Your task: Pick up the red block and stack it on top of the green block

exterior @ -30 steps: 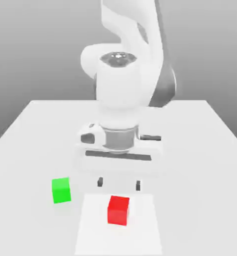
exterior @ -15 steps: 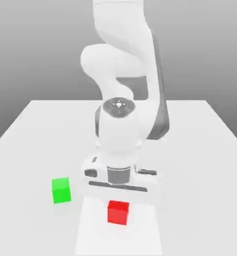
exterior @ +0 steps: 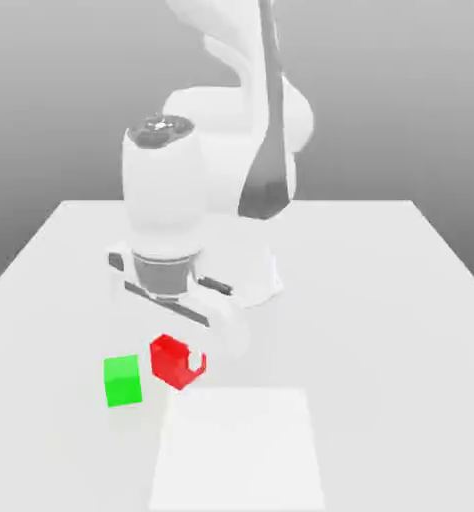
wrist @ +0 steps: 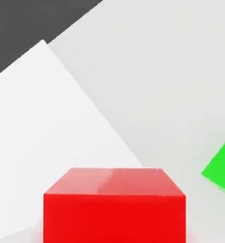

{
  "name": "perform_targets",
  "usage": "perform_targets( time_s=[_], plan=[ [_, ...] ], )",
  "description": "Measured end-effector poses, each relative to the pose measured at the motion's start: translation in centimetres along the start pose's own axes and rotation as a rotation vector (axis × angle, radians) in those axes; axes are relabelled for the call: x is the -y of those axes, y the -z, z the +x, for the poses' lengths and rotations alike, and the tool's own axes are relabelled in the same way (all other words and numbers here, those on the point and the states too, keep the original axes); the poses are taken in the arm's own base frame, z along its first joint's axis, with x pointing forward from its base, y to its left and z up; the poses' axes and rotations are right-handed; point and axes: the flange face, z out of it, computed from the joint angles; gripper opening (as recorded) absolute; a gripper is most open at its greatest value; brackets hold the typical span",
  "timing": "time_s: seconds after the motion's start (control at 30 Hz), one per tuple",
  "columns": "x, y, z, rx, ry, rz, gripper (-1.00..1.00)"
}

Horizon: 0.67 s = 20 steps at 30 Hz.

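White panel (wrist: 52, 142) — hand view: corner visible

A pale grey table (exterior: 401, 400) spreads beneath and around the jaws (exterior: 186, 360), its surface smooth and plain, reaching well past them on both sides and narrowing toward a straight far edge behind them. A white rectangular patch (exterior: 237, 450) lies on the tabletop near the jaws, on the side toward the exterior view's camera. Beyond the far edge stands a plain grey backdrop (exterior: 411, 100), light at the top and darker lower down. The light is bright and even.
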Motion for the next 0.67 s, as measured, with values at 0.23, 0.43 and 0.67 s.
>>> perform_targets(
  time_s=[0.23, 0.43, 0.67],
  plan=[
    [-3.6, 1.2, 5.5, -0.008, -0.416, 0.001, -1.00],
    [-5.0, -1.3, 7.5, -0.016, -0.574, 0.000, -1.00],
    [-5.0, -4.7, 7.3, -0.015, -0.571, 0.001, 1.00]
  ],
)
